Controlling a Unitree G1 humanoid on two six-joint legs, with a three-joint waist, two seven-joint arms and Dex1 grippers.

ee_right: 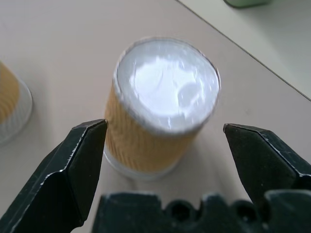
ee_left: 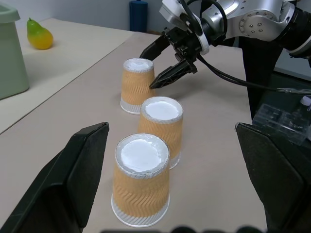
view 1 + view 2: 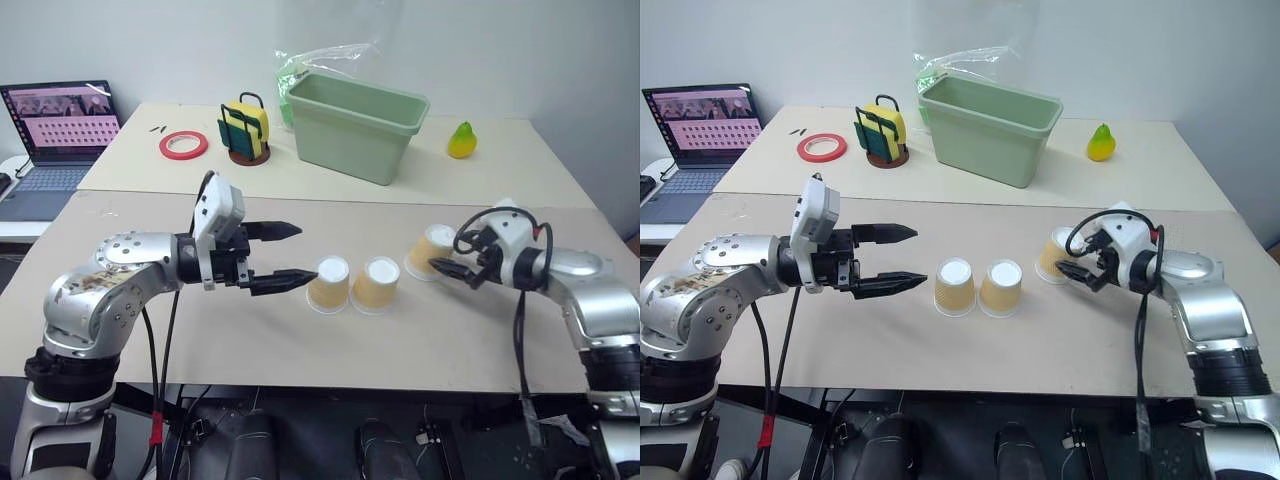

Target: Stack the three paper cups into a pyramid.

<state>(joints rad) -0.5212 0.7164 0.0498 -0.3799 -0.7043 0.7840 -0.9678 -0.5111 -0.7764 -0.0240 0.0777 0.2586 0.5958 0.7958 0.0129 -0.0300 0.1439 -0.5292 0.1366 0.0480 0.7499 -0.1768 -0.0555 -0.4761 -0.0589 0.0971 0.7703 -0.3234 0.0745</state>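
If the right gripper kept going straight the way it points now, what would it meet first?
Most likely the rightmost paper cup: the open right gripper points at its side, fingers either side, not touching.

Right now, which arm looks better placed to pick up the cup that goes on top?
The right. Its open right gripper already straddles the lone upside-down tan paper cup, while the left gripper merely hovers beside the two adjacent base cups.

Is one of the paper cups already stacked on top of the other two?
No, all three paper cups stand upside down directly on the table.
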